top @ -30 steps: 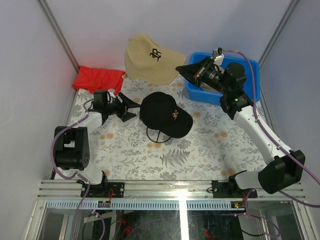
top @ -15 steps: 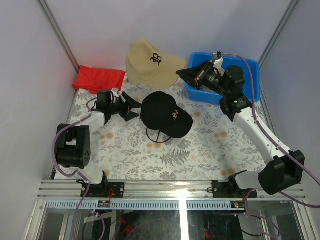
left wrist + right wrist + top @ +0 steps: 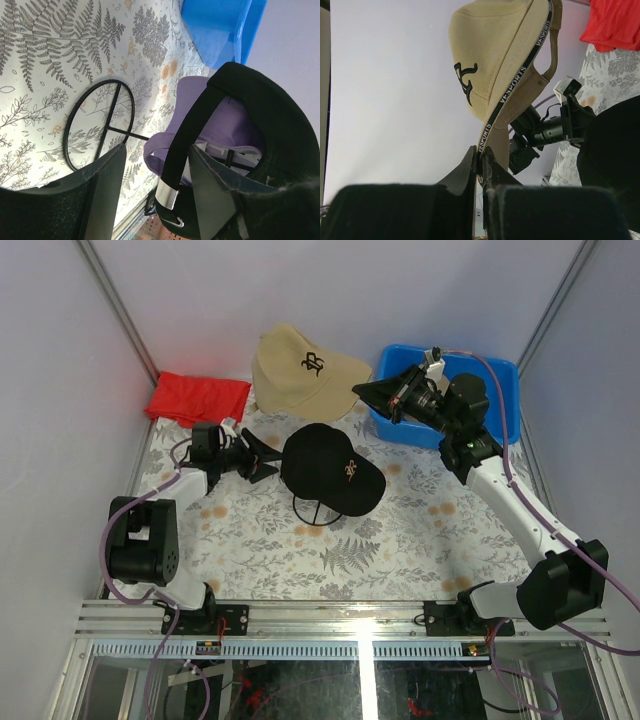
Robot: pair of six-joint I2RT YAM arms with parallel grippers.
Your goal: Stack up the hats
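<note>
Floral table (image 3: 400, 540). Black cap (image 3: 328, 468) sits mid-table on top of a lavender cap (image 3: 220, 125), both on a wire stand (image 3: 108, 127); brim points near-right. Left claw (image 3: 270, 458) is just left of the black cap, at its back. Its fingers stand apart with the cap's rear strap between them, and a gap shows on one side, so nothing is pinched. Farther back, right claw (image 3: 358, 390) is clamped tight on the brim edge of a tan cap (image 3: 295, 370), logo up. The tan cap is at the far edge, between red cloth (image 3: 198, 398) on the far left and blue bin (image 3: 395, 428) on the far right. Can't tell if the tan cap touches the table.
</note>
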